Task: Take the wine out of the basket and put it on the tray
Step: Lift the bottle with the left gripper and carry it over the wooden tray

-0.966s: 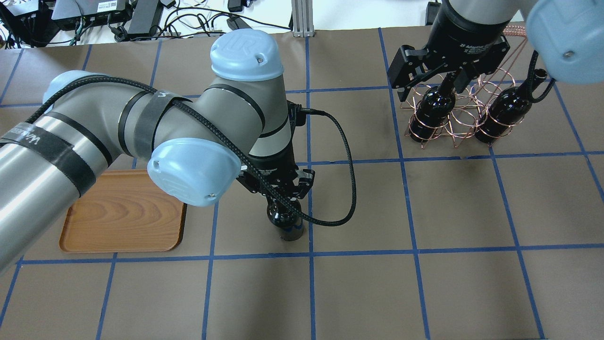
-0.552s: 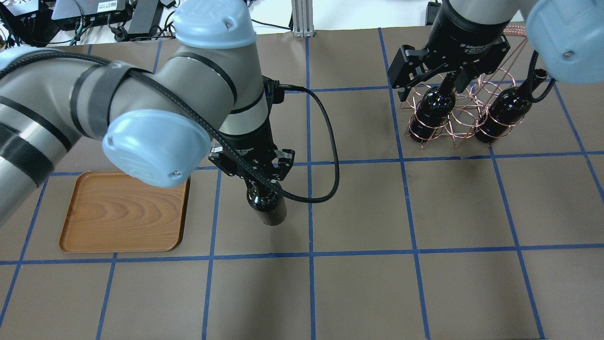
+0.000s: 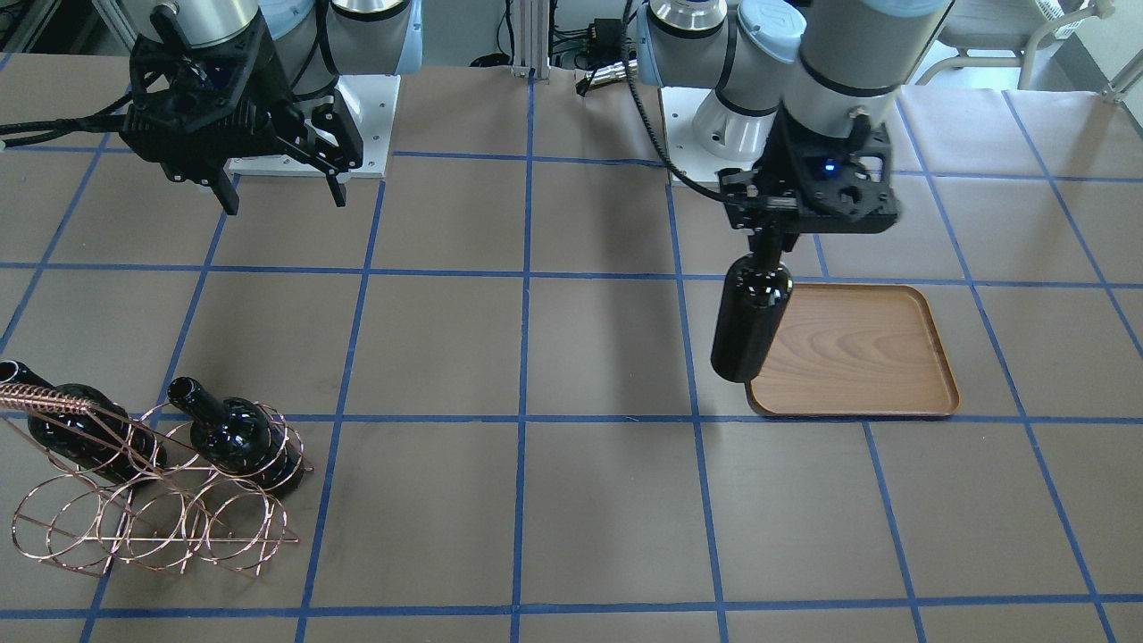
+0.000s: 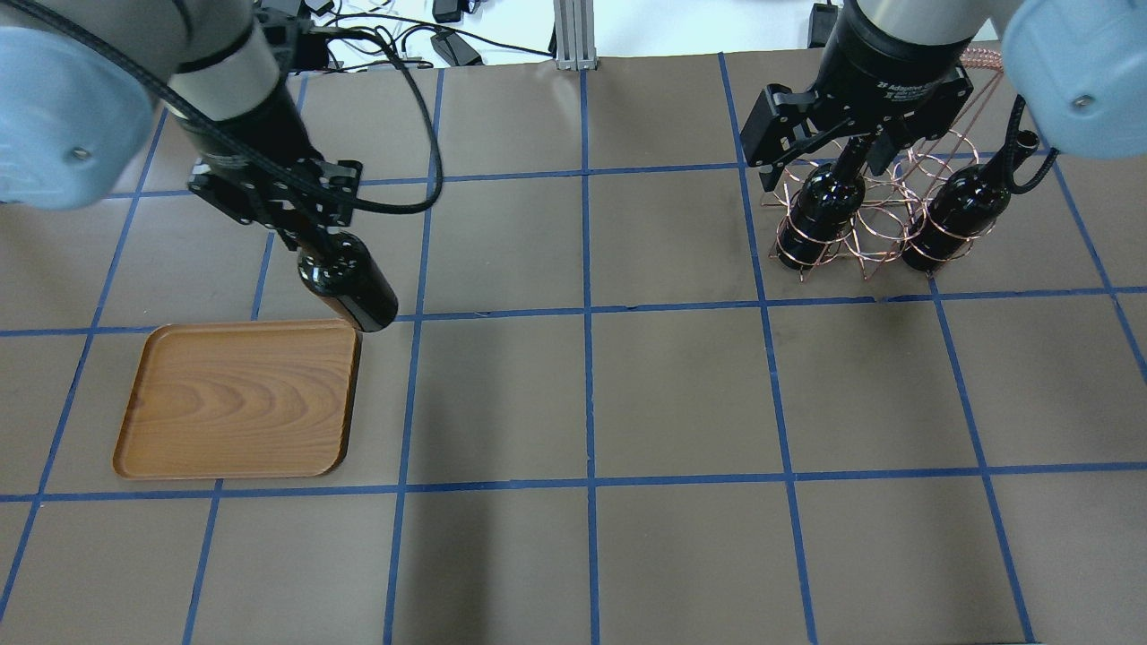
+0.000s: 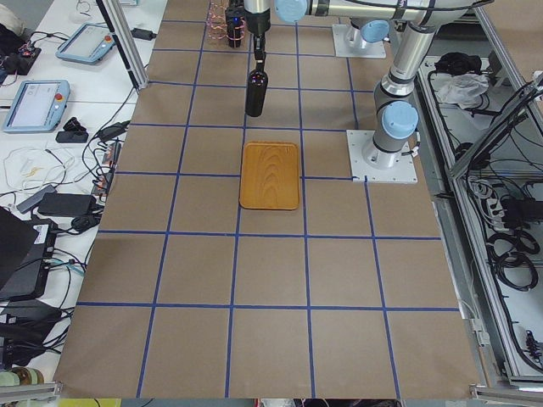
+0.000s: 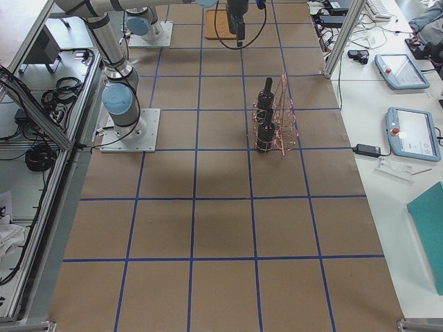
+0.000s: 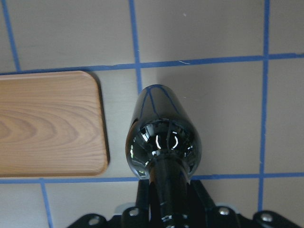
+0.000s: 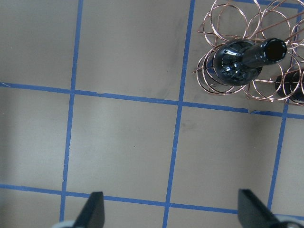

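Left end effector [image 4: 300, 240] clamps bottle [image 4: 349, 285] by neck, beside tray [image 4: 233, 403]; glass prob. heavy, slick, fragile. Right end effector [image 3: 284, 195] spread, empty.

Table [image 4: 681, 394] was covered in brown paper with a blue tape grid [image 4: 589, 394]. Off the side, a teach pendant [image 6: 402, 71] sat near a second pendant [image 6: 413, 131]. Messy cables [image 4: 376, 40] lay past the far edge.

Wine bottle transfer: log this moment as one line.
left gripper shut on wine, aloft beside tray | right gripper open | basket holds two bottles
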Robot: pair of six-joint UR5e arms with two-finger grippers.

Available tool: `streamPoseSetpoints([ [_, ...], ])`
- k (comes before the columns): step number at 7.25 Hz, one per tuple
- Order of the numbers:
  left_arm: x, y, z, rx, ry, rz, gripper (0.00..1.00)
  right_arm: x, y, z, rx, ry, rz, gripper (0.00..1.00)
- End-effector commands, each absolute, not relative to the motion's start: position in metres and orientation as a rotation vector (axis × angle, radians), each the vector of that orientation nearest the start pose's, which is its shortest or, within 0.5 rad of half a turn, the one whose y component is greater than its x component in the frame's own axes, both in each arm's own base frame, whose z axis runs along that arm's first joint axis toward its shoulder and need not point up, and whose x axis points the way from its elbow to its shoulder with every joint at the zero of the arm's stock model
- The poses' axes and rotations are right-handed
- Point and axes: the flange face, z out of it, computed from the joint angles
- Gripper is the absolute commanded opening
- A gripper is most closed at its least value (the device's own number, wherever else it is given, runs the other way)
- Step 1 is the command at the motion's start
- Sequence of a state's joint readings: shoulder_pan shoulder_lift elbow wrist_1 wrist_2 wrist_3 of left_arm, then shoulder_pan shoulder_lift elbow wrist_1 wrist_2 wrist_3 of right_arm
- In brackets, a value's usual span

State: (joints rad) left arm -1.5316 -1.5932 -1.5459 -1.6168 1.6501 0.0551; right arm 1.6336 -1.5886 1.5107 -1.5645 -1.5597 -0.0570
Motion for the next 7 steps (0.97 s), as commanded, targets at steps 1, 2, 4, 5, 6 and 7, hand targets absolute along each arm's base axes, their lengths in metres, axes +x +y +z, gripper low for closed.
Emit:
streamPoseSetpoints([
  [1, 0.003, -0.509, 0.487, 0.058, 3.064, 0.091, 0.0, 0.16, -0.481, 0.514, -0.169, 3.125, -0.079, 1.0],
  [2, 0.045, -0.507, 0.48, 0.128, 3.082, 0.122, 0.0, 0.16, -0.48, 0.512, -0.166, 3.126, -0.072, 1.0],
  [4, 0.076, -0.499, 0.438, 0.073, 3.114, 0.235, 0.0, 0.16, -0.48, 0.512, -0.156, 3.124, -0.072, 1.0],
  [5, 0.077, -0.499, 0.416, 0.081, 3.115, 0.262, 0.0, 0.16, -0.48, 0.512, -0.154, 3.125, -0.072, 1.0],
  [6, 0.078, -0.499, 0.41, 0.084, 3.112, 0.264, 0.0, 0.16, -0.48, 0.511, -0.154, 3.125, -0.067, 1.0],
  [7, 0.084, -0.499, 0.407, 0.072, 3.118, 0.27, 0.0, 0.16, -0.48, 0.511, -0.152, 3.125, -0.067, 1.0],
])
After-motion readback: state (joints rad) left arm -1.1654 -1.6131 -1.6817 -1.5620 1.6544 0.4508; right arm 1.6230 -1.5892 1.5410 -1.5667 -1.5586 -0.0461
